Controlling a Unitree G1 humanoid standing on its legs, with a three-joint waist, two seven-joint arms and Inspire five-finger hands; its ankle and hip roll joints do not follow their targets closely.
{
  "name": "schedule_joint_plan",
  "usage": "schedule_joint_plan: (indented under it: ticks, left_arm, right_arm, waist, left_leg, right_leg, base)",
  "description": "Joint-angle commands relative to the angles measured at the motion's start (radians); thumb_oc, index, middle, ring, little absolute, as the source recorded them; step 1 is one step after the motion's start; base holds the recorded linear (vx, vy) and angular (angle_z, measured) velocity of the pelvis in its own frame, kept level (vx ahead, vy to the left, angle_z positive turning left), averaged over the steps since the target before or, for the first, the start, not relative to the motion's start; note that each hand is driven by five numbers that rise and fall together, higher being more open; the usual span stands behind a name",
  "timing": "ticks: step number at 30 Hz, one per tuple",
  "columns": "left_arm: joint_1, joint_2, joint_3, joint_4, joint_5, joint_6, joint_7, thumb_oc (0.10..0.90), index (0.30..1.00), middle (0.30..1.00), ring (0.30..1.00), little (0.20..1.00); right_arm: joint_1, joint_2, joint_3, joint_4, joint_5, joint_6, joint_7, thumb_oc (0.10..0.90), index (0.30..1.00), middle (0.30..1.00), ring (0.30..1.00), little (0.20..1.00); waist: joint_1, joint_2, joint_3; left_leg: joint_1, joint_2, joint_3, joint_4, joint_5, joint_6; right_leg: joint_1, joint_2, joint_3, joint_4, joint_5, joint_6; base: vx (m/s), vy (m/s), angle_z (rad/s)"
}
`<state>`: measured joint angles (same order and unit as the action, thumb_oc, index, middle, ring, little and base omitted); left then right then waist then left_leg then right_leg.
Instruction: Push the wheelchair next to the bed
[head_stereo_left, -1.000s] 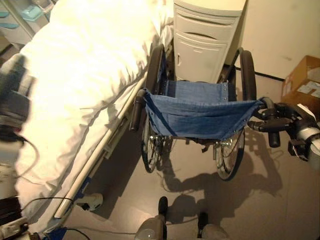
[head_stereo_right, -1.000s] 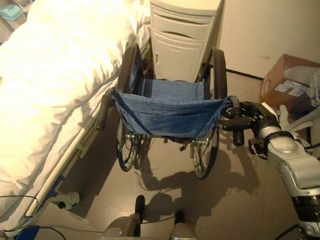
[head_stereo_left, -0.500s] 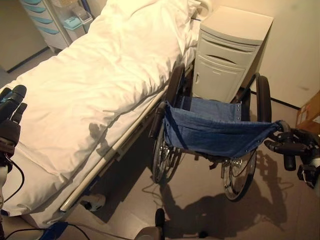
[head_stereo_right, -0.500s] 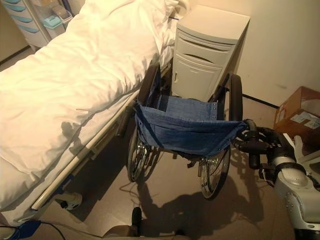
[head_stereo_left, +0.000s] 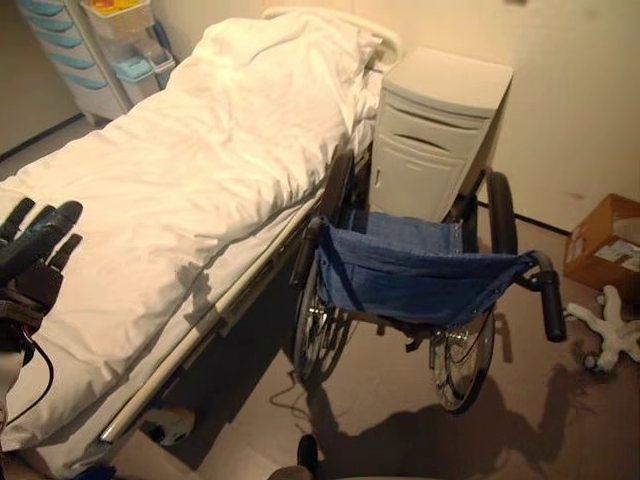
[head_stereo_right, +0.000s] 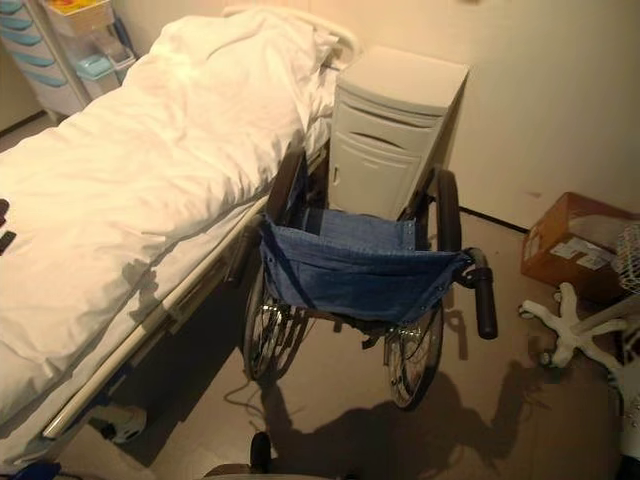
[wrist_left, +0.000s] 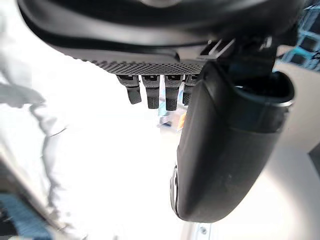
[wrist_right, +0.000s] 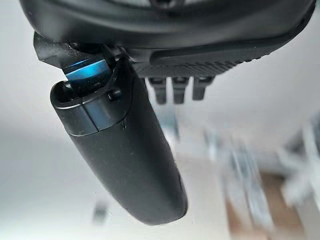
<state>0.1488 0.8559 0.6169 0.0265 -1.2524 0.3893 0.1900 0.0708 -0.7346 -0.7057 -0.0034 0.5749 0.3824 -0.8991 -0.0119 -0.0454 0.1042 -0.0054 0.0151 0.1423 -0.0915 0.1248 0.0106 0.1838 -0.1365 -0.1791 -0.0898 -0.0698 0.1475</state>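
A: Left eye view: where is the wheelchair with the blue denim sling seat and black push handles (head_stereo_left: 420, 285) sitting?

B: It is standing on the grey floor (head_stereo_left: 520, 420), its left wheel just beside the side rail of the bed with the rumpled white duvet (head_stereo_left: 190, 170). Its front is facing the cream bedside cabinet (head_stereo_left: 435, 135) against the wall.

A: What are the hands doing?

B: The left hand (head_stereo_left: 35, 250) is hanging over the near left edge of the bed, fingers straight and spread, holding nothing. In the right wrist view the right hand (wrist_right: 125, 145) is showing a straight thumb and relaxed fingers, gripping nothing.

A: Is anything lying nearby?

B: A brown cardboard box (head_stereo_left: 605, 245) is sitting by the wall to the right, and a white star-shaped chair base (head_stereo_right: 570, 325) is lying near it.
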Motion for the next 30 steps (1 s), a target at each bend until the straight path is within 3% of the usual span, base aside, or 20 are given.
schedule_joint_plan:
  ticks: [1, 3, 6, 8, 10, 13, 14, 18, 20, 22, 23, 25, 26, 27, 28, 29, 30]
  left_arm:
    - [-0.081, 0.003, 0.031, -0.001, -0.011, -0.046, -0.027, 0.800, 0.900, 0.900, 0.900, 0.900]
    - [-0.084, -0.023, -0.003, -0.002, -0.004, -0.016, -0.024, 0.800, 0.900, 0.900, 0.900, 0.900]
    - [-0.036, -0.121, -0.053, 0.005, 0.077, 0.031, -0.053, 0.800, 0.900, 0.900, 0.900, 0.900]
    - [-0.016, -0.160, -0.076, 0.037, 0.115, 0.059, -0.078, 0.800, 0.900, 0.900, 0.900, 0.900]
    - [0.006, -0.225, -0.138, 0.138, 0.179, 0.091, -0.137, 0.800, 0.900, 0.900, 0.900, 0.900]
    - [0.003, -0.250, -0.193, 0.210, 0.221, 0.111, -0.155, 0.800, 0.900, 0.900, 0.900, 0.900]
    - [-0.007, -0.275, -0.252, 0.287, 0.235, 0.140, -0.154, 0.800, 0.900, 0.900, 0.900, 0.900]
    - [-0.041, -0.349, -0.388, 0.491, 0.346, 0.127, -0.193, 0.800, 0.900, 0.900, 0.900, 0.900]
    - [-0.056, -0.400, -0.448, 0.609, 0.437, 0.091, -0.224, 0.800, 0.900, 0.900, 0.900, 0.900]
    - [-0.066, -0.447, -0.491, 0.715, 0.557, 0.009, -0.252, 0.800, 0.900, 0.900, 0.900, 0.900]
    - [-0.079, -0.483, -0.512, 0.811, 0.613, -0.090, -0.237, 0.800, 0.900, 0.900, 0.900, 0.900]
    - [-0.094, -0.501, -0.525, 0.886, 0.636, -0.151, -0.229, 0.800, 0.900, 0.900, 0.900, 0.900]
    - [-0.104, -0.520, -0.536, 0.943, 0.675, -0.211, -0.217, 0.800, 0.900, 0.900, 0.900, 0.900]
    - [-0.106, -0.523, -0.538, 0.952, 0.685, -0.220, -0.214, 0.800, 0.900, 0.900, 0.900, 0.900]
    - [-0.113, -0.544, -0.557, 1.016, 0.727, -0.271, -0.188, 0.800, 0.900, 0.900, 0.900, 0.900]
    - [-0.110, -0.565, -0.556, 1.094, 0.744, -0.304, -0.156, 0.800, 0.900, 0.900, 0.900, 0.900]
    - [-0.108, -0.571, -0.552, 1.121, 0.752, -0.313, -0.143, 0.800, 0.900, 0.900, 0.900, 0.900]
  right_arm:
    - [-0.056, -0.152, -0.029, -0.014, -0.144, -0.113, -0.160, 0.800, 0.900, 0.900, 0.900, 0.900]
    - [-0.057, -0.120, -0.006, -0.018, -0.106, -0.119, -0.140, 0.800, 0.900, 0.900, 0.900, 0.900]
    - [-0.008, 0.012, 0.064, -0.018, -0.047, -0.139, -0.072, 0.800, 0.900, 0.900, 0.900, 0.900]
    - [0.015, 0.056, 0.089, 0.011, -0.023, -0.149, -0.050, 0.800, 0.900, 0.900, 0.900, 0.900]
    - [0.038, 0.122, 0.138, 0.134, 0.027, -0.177, -0.026, 0.800, 0.900, 0.900, 0.900, 0.900]
    - [0.034, 0.148, 0.184, 0.248, 0.063, -0.197, -0.025, 0.800, 0.900, 0.900, 0.900, 0.900]
    - [0.021, 0.182, 0.228, 0.364, 0.104, -0.190, -0.027, 0.800, 0.900, 0.900, 0.900, 0.900]
    - [-0.006, 0.279, 0.361, 0.653, 0.222, -0.196, 0.016, 0.800, 0.900, 0.900, 0.900, 0.900]
    - [-0.015, 0.330, 0.402, 0.782, 0.258, -0.206, 0.071, 0.800, 0.900, 0.900, 0.900, 0.900]
    - [-0.021, 0.366, 0.424, 0.910, 0.272, -0.223, 0.154, 0.800, 0.900, 0.900, 0.900, 0.900]
    - [-0.030, 0.392, 0.450, 1.005, 0.279, -0.197, 0.225, 0.800, 0.900, 0.900, 0.900, 0.900]
    - [-0.040, 0.410, 0.469, 1.092, 0.259, -0.186, 0.297, 0.800, 0.900, 0.900, 0.900, 0.900]
    - [-0.044, 0.424, 0.503, 1.169, 0.231, -0.161, 0.399, 0.800, 0.900, 0.900, 0.900, 0.900]
    - [-0.046, 0.426, 0.510, 1.181, 0.225, -0.149, 0.424, 0.800, 0.900, 0.900, 0.900, 0.900]
    - [-0.048, 0.451, 0.552, 1.227, 0.214, -0.139, 0.535, 0.800, 0.900, 0.900, 0.900, 0.900]
    - [-0.047, 0.485, 0.580, 1.260, 0.286, -0.080, 0.658, 0.800, 0.900, 0.900, 0.900, 0.900]
    - [-0.045, 0.494, 0.584, 1.273, 0.292, -0.068, 0.680, 0.800, 0.900, 0.900, 0.900, 0.900]
  waist:
    - [0.012, 0.056, -0.071]
    - [0.014, 0.060, -0.066]
    - [0.014, 0.064, -0.059]
    - [0.013, 0.064, -0.060]
    - [0.013, 0.061, -0.062]
    - [0.015, 0.062, -0.063]
    - [0.018, 0.061, -0.064]
    - [0.031, 0.063, -0.064]
    - [0.039, 0.063, -0.064]
    - [0.048, 0.063, -0.065]
    - [0.053, 0.062, -0.068]
    - [0.054, 0.060, -0.072]
    - [0.056, 0.058, -0.074]
    - [0.056, 0.058, -0.074]
    - [0.058, 0.055, -0.077]
    - [0.055, 0.049, -0.078]
    - [0.053, 0.048, -0.078]
  left_leg:
    - [0.120, 0.067, 0.010, 0.004, -0.109, -0.091]
    - [0.120, 0.067, 0.007, 0.004, -0.108, -0.091]
    - [0.118, 0.068, 0.005, 0.004, -0.104, -0.087]
    - [0.118, 0.068, 0.005, 0.004, -0.103, -0.086]
    - [0.117, 0.067, 0.005, 0.004, -0.103, -0.084]
    - [0.117, 0.066, 0.004, 0.004, -0.102, -0.083]
    - [0.117, 0.065, 0.003, 0.004, -0.100, -0.081]
    - [0.116, 0.063, -0.004, 0.004, -0.096, -0.079]
    - [0.115, 0.060, -0.009, 0.004, -0.096, -0.076]
    - [0.111, 0.057, -0.016, 0.005, -0.096, -0.074]
    - [0.109, 0.054, -0.020, 0.004, -0.097, -0.072]
    - [0.108, 0.054, -0.022, 0.004, -0.099, -0.072]
    - [0.107, 0.052, -0.025, 0.004, -0.100, -0.071]
    - [0.107, 0.052, -0.026, 0.004, -0.100, -0.071]
    - [0.104, 0.051, -0.028, 0.004, -0.101, -0.069]
    - [0.101, 0.050, -0.027, 0.004, -0.102, -0.068]
    - [0.101, 0.051, -0.026, 0.004, -0.102, -0.068]
  right_leg:
    - [-0.090, 0.015, 0.004, 0.003, 0.114, 0.001]
    - [-0.090, 0.014, 0.006, 0.003, 0.116, 0.002]
    - [-0.092, 0.011, 0.007, 0.003, 0.119, 0.003]
    - [-0.092, 0.012, 0.007, 0.003, 0.119, 0.002]
    - [-0.093, 0.014, 0.006, 0.004, 0.119, 0.000]
    - [-0.092, 0.015, 0.004, 0.004, 0.118, -0.002]
    - [-0.091, 0.017, 0.002, 0.004, 0.120, -0.005]
    - [-0.086, 0.018, -0.007, 0.004, 0.122, -0.012]
    - [-0.084, 0.017, -0.012, 0.004, 0.125, -0.014]
    - [-0.084, 0.017, -0.016, 0.004, 0.125, -0.014]
    - [-0.085, 0.017, -0.019, 0.004, 0.125, -0.015]
    - [-0.085, 0.016, -0.021, 0.005, 0.123, -0.016]
    - [-0.085, 0.015, -0.022, 0.005, 0.123, -0.018]
    - [-0.085, 0.015, -0.022, 0.005, 0.123, -0.018]
    - [-0.088, 0.014, -0.023, 0.006, 0.124, -0.018]
    - [-0.090, 0.014, -0.024, 0.009, 0.123, -0.019]
    - [-0.091, 0.014, -0.023, 0.010, 0.121, -0.019]
  base:
    - [0.01, -0.002, -0.06]
    - [0.00, 0.002, -0.06]
    - [-0.02, 0.004, -0.07]
    - [0.00, 0.000, 0.00]
    - [-0.01, 0.009, 0.04]
    - [0.00, 0.004, 0.01]
    - [0.00, 0.000, 0.00]
    - [0.00, 0.004, 0.01]
    - [0.01, 0.006, 0.04]
    - [0.01, 0.005, 0.06]
    - [0.01, 0.016, 0.04]
    - [0.01, 0.020, 0.04]
    - [0.01, 0.017, 0.06]
    - [0.00, 0.019, 0.09]
    - [-0.01, 0.012, 0.09]
    - [-0.02, 0.012, 0.07]
    - [0.00, 0.000, 0.00]
